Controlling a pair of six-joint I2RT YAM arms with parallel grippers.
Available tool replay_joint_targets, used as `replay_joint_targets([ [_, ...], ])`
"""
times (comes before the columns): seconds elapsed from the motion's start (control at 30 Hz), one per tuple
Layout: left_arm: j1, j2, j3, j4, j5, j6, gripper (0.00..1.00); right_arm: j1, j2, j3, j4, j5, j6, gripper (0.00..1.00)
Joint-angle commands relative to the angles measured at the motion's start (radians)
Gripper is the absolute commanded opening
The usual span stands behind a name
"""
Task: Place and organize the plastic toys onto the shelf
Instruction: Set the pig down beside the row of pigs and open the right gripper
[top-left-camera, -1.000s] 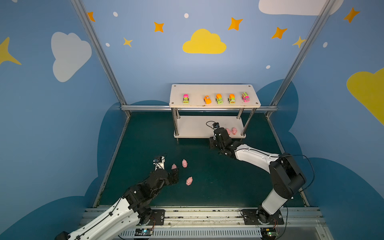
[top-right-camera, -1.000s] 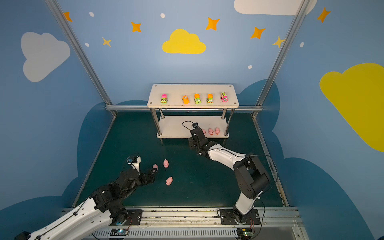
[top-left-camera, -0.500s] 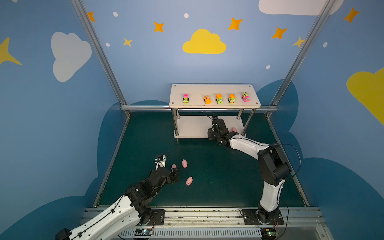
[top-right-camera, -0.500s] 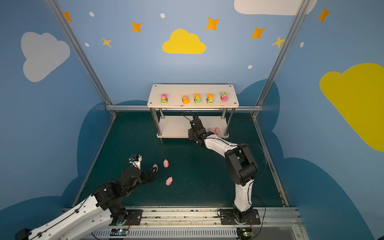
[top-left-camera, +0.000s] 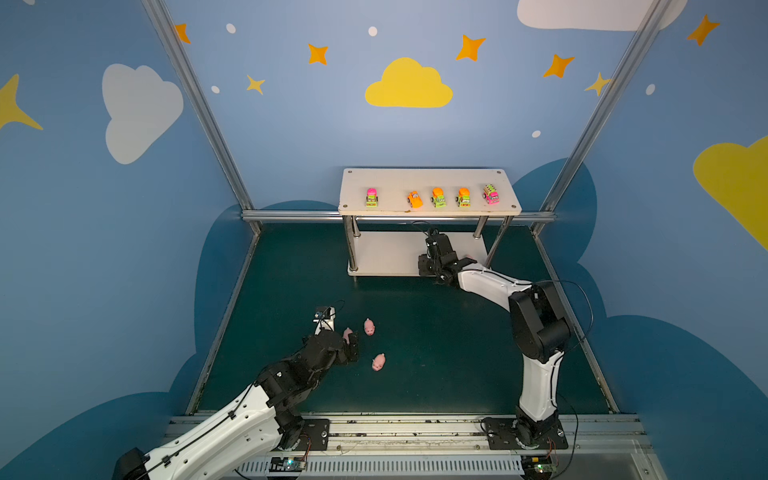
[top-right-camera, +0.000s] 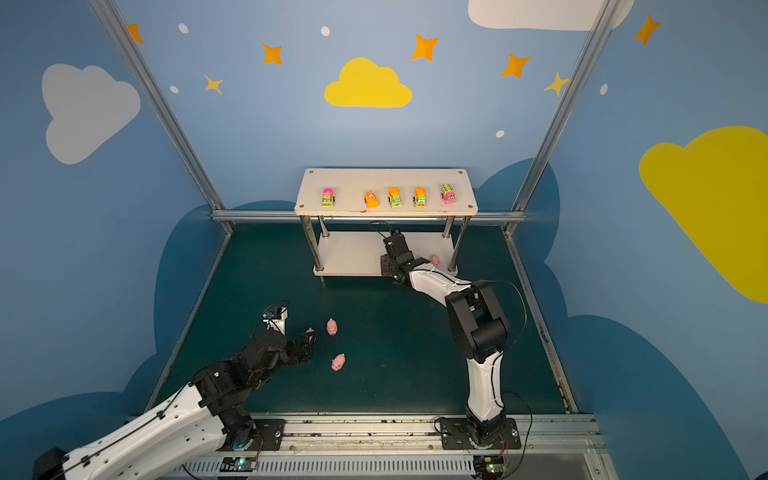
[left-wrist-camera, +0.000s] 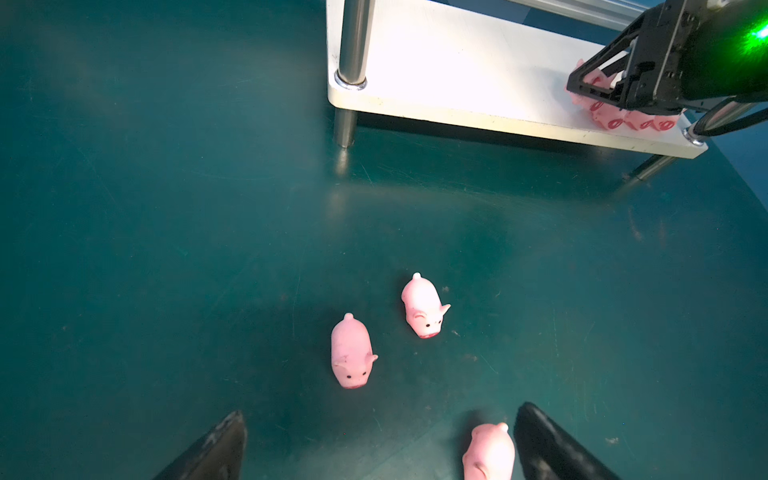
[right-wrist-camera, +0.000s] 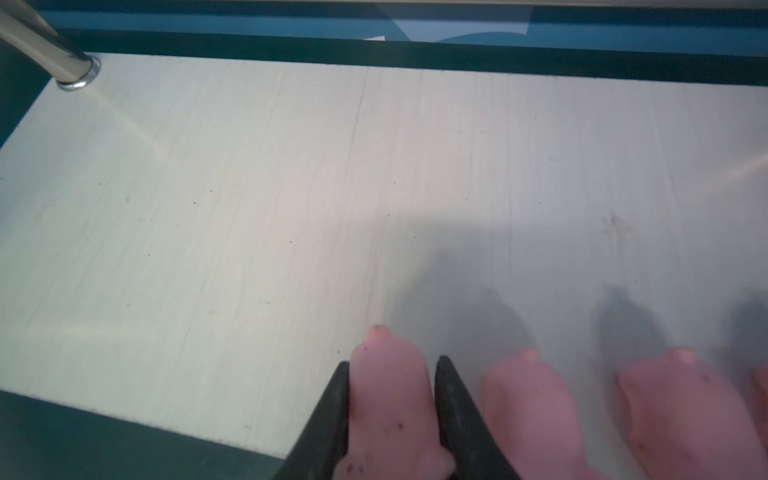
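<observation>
1. The right gripper (right-wrist-camera: 392, 363) clamps a pink toy pig (right-wrist-camera: 390, 411) low over the front edge of the shelf's lower board (right-wrist-camera: 249, 208). Whether its feet touch the board cannot be told. If it is released too high, it may tip or roll off onto the green mat (left-wrist-camera: 166, 208).
2. A neighbouring pig (right-wrist-camera: 532, 407) stands just beside one finger. Jaws spreading, or a sideways pull-out, may knock it into the third pig (right-wrist-camera: 690, 411).
3. The left gripper (left-wrist-camera: 382, 411) gapes wide, holding nothing, low over the mat. A loose pig (left-wrist-camera: 490, 453) lies just inside one finger, well off centre, so closing may shove it aside rather than trap it. Two more floor pigs (left-wrist-camera: 351, 353) lie near ahead and a forward reach could scatter them.
4. Five toy vehicles (top-left-camera: 438, 197) line the top board. The right arm works beneath it, so bumping a chrome leg (top-left-camera: 480, 226) may set them rolling.
</observation>
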Motion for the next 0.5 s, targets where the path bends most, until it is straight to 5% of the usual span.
replay_joint_targets([
  [0.0,0.006,0.003,0.018,0.016,-0.006,0.017,1.00,-0.009,0.025,0.029,-0.013,-0.008,0.007,0.31],
  [0.47,0.014,0.012,0.018,0.029,0.001,0.021,1.00,-0.015,0.048,0.048,-0.025,-0.011,0.025,0.40],
])
